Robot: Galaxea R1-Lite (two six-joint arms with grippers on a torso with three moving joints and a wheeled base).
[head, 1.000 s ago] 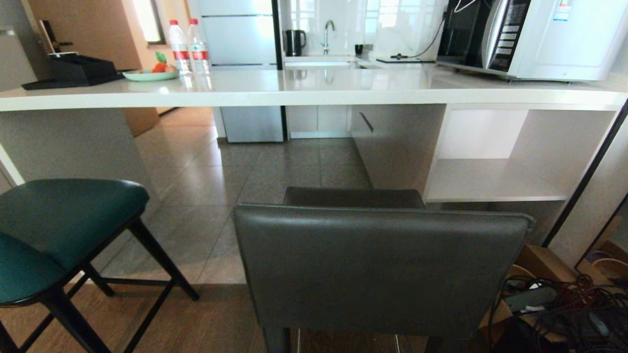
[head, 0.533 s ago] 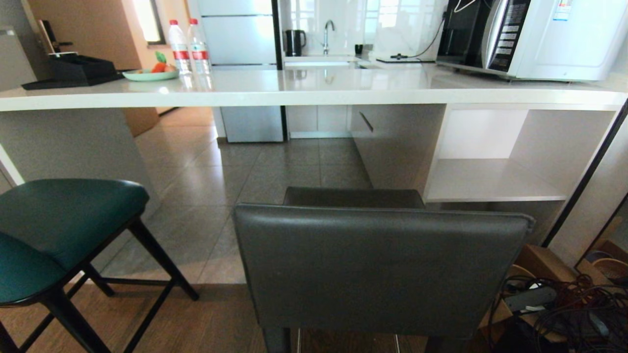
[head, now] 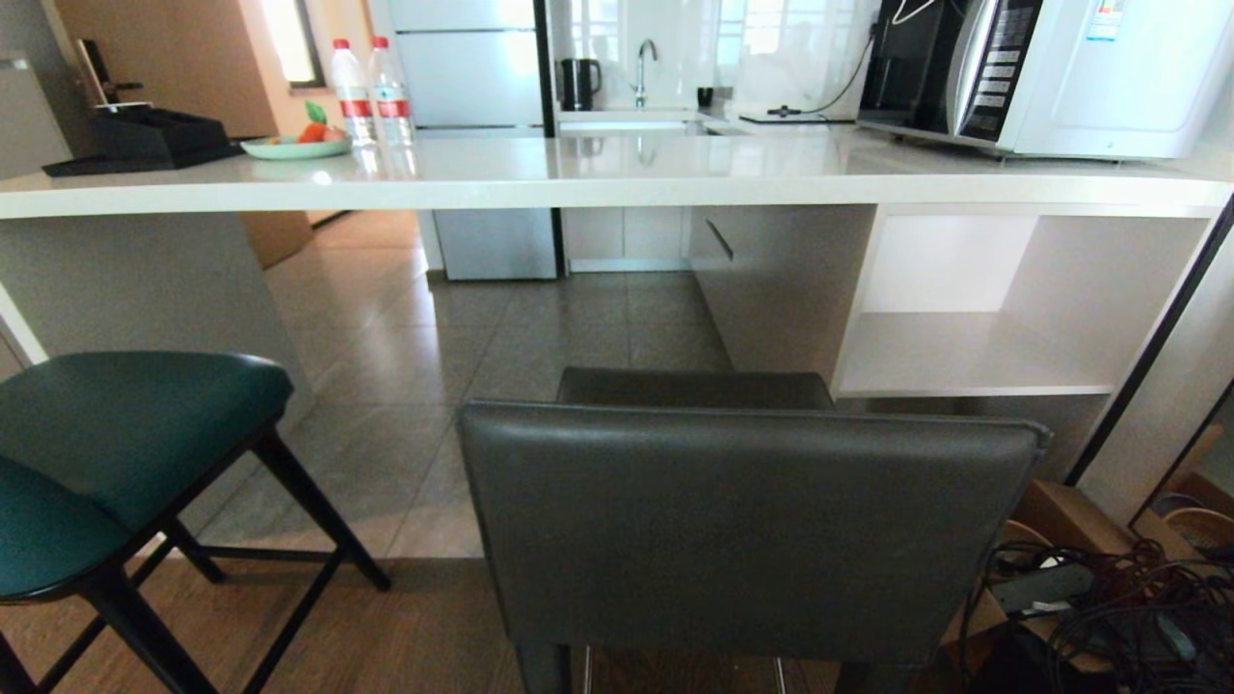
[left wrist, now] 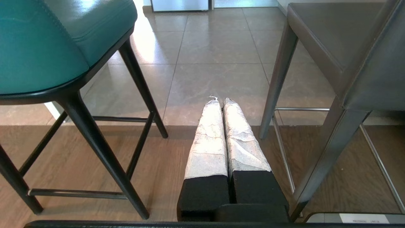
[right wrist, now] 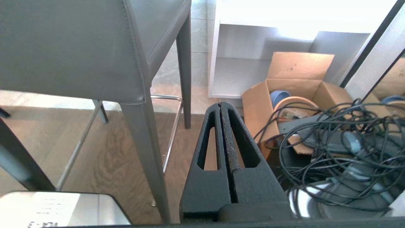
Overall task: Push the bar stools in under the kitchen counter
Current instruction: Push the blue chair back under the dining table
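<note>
Right in front of the kitchen counter (head: 617,178) stands the dark grey stool (head: 742,520), with its back facing the robot and its seat not yet under the counter. Nothing has moved in the last second: the stool, the counter and the whole view look just the same, so I think the pushing has not started. To the left of the grey stool is the teal stool (head: 116,453), also out from under the counter. Low down between the two stools hangs the left gripper (left wrist: 220,101), its two fingers pressed together and holding nothing. On the other side of the grey stool, near its back leg, is the right gripper (right wrist: 220,106), also pressed together and empty. Neither one touches a stool. Right of the grey stool sit a cardboard box (right wrist: 295,82) and a messy pile of cables (right wrist: 345,148). A shelf (head: 964,357) under the counter is close on that side too, so the grey stool should go straight in.
</note>
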